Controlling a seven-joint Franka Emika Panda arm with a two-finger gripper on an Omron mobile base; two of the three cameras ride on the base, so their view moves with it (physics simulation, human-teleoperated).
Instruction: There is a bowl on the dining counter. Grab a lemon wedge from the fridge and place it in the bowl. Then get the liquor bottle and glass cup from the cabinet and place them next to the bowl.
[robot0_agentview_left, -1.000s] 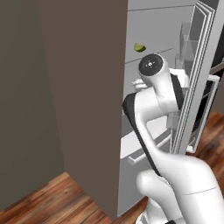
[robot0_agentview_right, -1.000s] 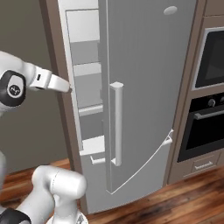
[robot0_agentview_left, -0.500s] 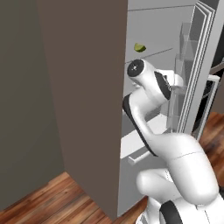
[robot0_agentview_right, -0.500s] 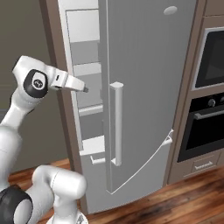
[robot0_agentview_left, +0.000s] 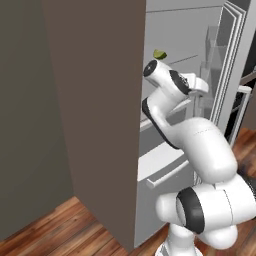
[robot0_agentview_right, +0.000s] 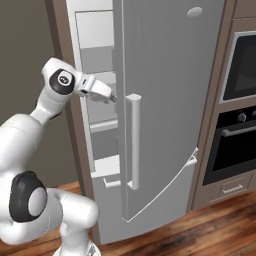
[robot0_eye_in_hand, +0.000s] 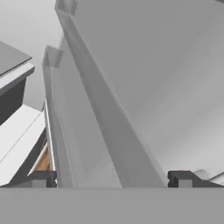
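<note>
Inside the open fridge (robot0_agentview_right: 165, 100), the lemon wedge (robot0_agentview_left: 159, 54) sits on a shelf just above the empty, wide-open gripper (robot0_agentview_right: 111, 98).

Fridge (robot0_agentview_right: 170, 100) door stands open, oven (robot0_agentview_right: 235, 125) to its right. Lemon wedge (robot0_agentview_left: 159, 54) on an upper shelf inside; drawer (robot0_agentview_left: 160, 167) below. Gripper (robot0_agentview_right: 111, 98) inside the opening, below the wedge.

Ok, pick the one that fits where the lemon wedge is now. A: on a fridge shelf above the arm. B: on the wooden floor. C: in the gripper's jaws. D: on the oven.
A: the lemon wedge sits on a shelf inside the open fridge, just above the arm, and the gripper is open with nothing in it.
</note>
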